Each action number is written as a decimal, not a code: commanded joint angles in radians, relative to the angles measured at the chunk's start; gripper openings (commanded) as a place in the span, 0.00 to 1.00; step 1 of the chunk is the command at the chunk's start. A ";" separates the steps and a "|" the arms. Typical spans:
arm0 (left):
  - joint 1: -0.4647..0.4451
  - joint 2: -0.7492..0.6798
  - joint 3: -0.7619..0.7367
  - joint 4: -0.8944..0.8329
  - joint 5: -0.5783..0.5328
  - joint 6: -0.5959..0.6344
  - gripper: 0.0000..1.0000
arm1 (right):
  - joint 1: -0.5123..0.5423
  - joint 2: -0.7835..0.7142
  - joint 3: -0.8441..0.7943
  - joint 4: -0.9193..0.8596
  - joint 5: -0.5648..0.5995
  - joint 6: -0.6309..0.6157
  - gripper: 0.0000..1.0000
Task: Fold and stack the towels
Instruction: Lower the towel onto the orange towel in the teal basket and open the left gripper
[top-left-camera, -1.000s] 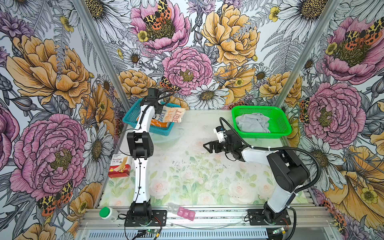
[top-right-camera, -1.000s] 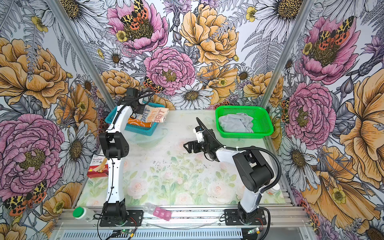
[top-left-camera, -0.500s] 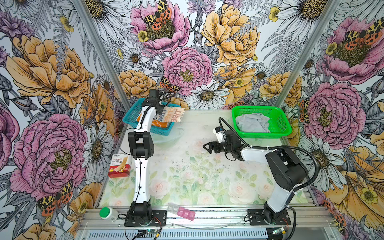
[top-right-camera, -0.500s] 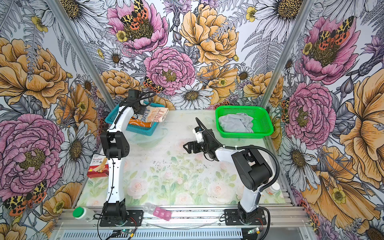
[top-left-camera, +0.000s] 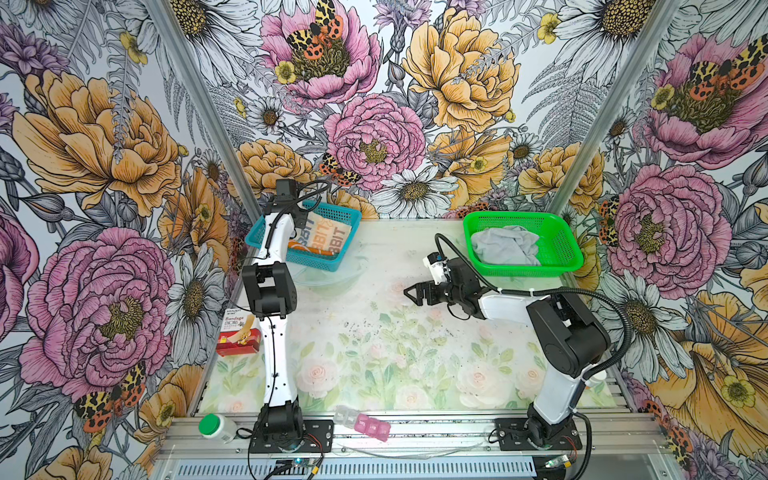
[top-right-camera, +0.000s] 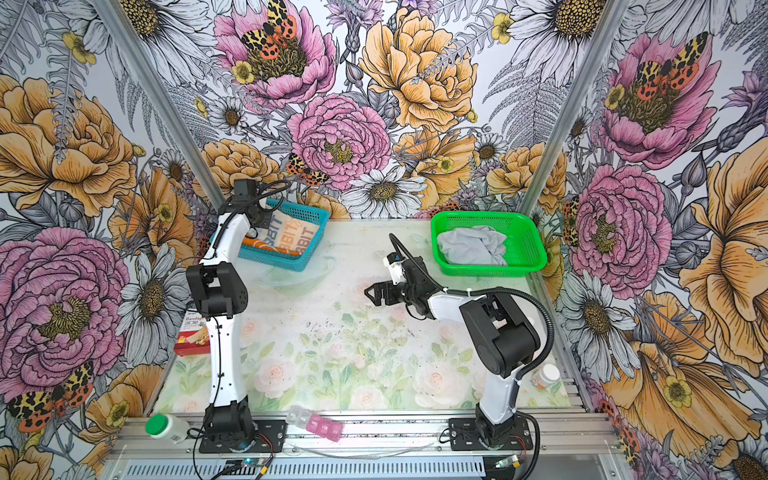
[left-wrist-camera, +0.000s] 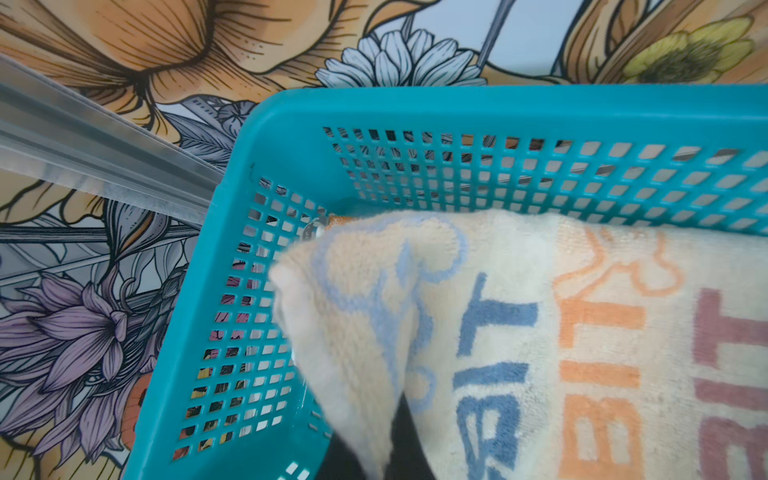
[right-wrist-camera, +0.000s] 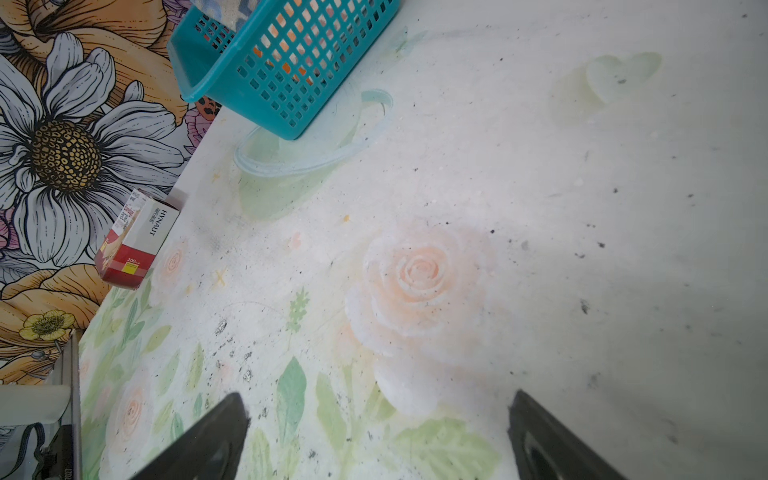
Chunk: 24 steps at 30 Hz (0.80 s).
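RABBIT towel (top-left-camera: 328, 237) lies in the blue basket (top-left-camera: 318, 262), over an orange towel (top-left-camera: 297, 246). The left gripper (top-left-camera: 300, 215) is clenched on its corner (fingers mostly hidden by cloth). Well right of that basket, the grey towel (top-left-camera: 505, 246) sits crumpled in a green basket (top-left-camera: 559, 232). The right gripper (top-left-camera: 415, 293) hangs between the two, jaws wide, empty.

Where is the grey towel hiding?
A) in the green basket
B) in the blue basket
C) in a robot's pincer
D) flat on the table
A: the grey towel lies crumpled inside the green basket, and no pincer is touching it.
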 joint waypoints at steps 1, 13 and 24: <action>0.007 -0.003 0.006 0.053 0.034 -0.029 0.00 | 0.007 0.031 0.035 -0.003 -0.024 0.008 0.99; 0.022 0.023 -0.004 0.100 -0.013 -0.063 0.44 | 0.015 0.078 0.073 -0.026 -0.049 0.012 0.99; 0.004 -0.143 -0.211 0.265 -0.028 -0.137 0.99 | 0.024 0.097 0.100 -0.068 -0.064 -0.007 0.99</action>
